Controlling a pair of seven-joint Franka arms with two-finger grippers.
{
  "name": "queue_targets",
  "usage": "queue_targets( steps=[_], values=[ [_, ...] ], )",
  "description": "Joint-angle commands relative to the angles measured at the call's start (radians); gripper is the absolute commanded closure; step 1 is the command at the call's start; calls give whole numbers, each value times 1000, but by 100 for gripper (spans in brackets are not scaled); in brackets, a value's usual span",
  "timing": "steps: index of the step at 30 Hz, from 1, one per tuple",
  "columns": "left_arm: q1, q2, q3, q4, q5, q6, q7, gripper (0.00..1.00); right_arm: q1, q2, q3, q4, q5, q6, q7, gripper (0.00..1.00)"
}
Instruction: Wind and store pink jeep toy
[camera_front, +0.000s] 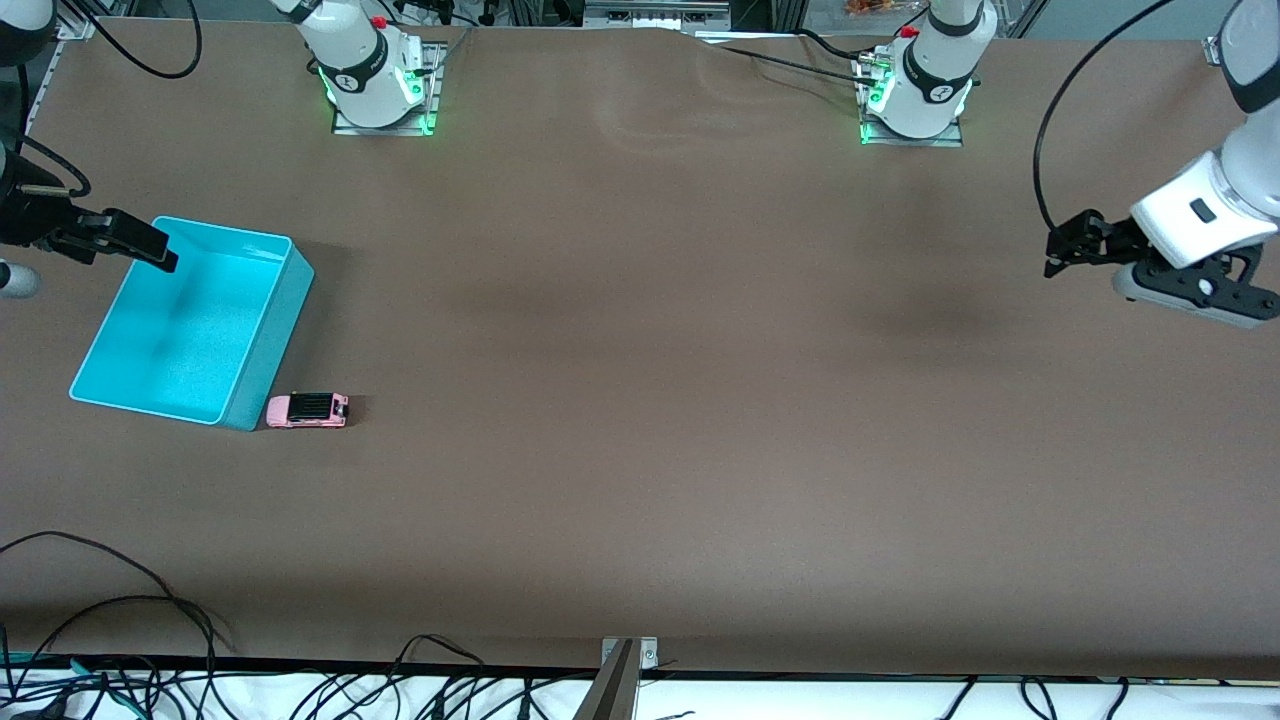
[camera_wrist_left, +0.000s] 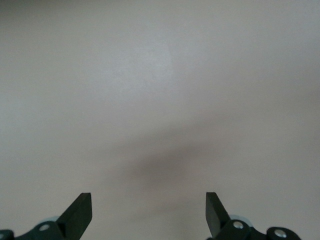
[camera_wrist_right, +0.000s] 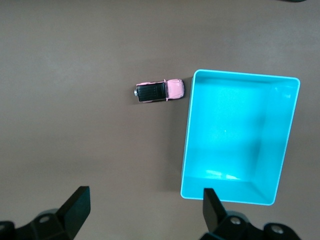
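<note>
Lying on the brown desk (camera_front: 640, 400) toward the right arm's end, the pink jeep toy (camera_front: 307, 410) is the thing nearest the front camera. Its long axis runs along the desk's length, and one end sits just beside the near corner of the turquoise bin (camera_front: 255, 355); whether they touch is unclear. The bin is open and empty. Farther up, the right tool (camera_front: 130, 240) hovers over the bin's far rim, fingers spread wide and holding nothing; its wrist view looks down on both jeep and bin. The left tool (camera_front: 1075, 245) moves over bare desk at the left arm's end, fingers also apart and empty. Judging by this, the right arm is much the closer to the jeep.
</note>
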Motion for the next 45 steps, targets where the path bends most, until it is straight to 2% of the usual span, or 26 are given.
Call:
queue_targets(
  steps=[1,8,16,21,31,45],
  values=[
    [-70,-57,34,-54,-17,27,-64,0,4,14,4,24,17,-21,12,0],
    [-67,-33,32,-18,-14,-15,-68,0,2,24,4,22,17,-22,12,0],
    [-69,17,26,63,0,-73,-70,0,2,31,2,21,17,-21,12,0],
    [-72,17,26,63,0,-82,-81,0,2,34,4,-2,17,-16,10,0],
    [-64,17,26,64,-12,-96,-118,0,5,-37,10,-209,37,151,4,0],
    [-67,14,24,66,-18,-145,-105,0,4,-28,25,-392,37,400,-2,0]
  ],
)
